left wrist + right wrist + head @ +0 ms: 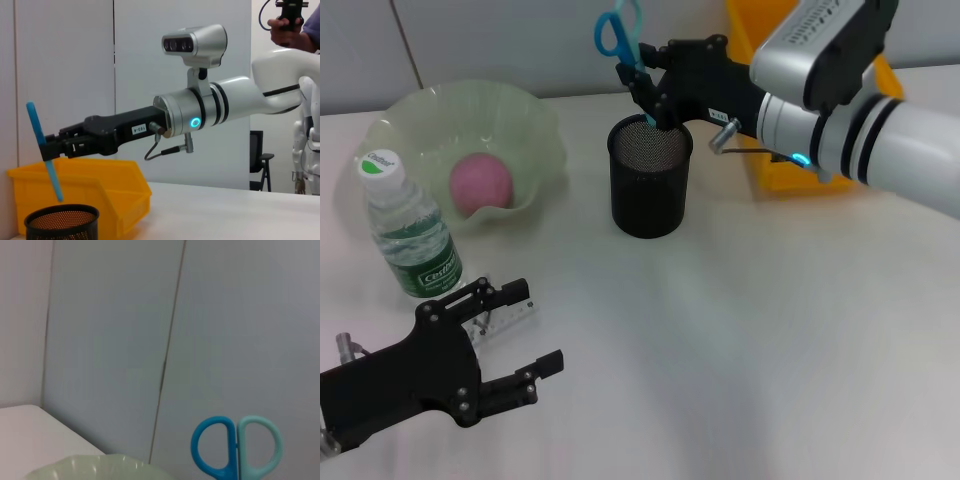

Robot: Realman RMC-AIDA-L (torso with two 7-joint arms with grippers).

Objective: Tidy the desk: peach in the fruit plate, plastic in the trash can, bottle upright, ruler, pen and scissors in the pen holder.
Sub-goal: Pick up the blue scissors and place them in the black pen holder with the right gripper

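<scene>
My right gripper (648,97) is shut on the blue-handled scissors (623,40), holding them upright, tip down, just above the rim of the black mesh pen holder (650,180). The left wrist view shows the scissors (44,150) above the pen holder (62,222). The peach (480,183) lies in the green fruit plate (535,115). Beside the plate, the bottle (412,240) stands upright. My left gripper (542,325) is open low over the desk (740,340), with the clear ruler (508,320) beneath its fingers. The pen and the plastic are out of view.
The yellow trash can (775,175) stands behind my right arm, to the right of the pen holder, and shows as the trash can (105,200) in the left wrist view. The right wrist view catches the scissors' handles (235,447) and the fruit plate's rim (95,465).
</scene>
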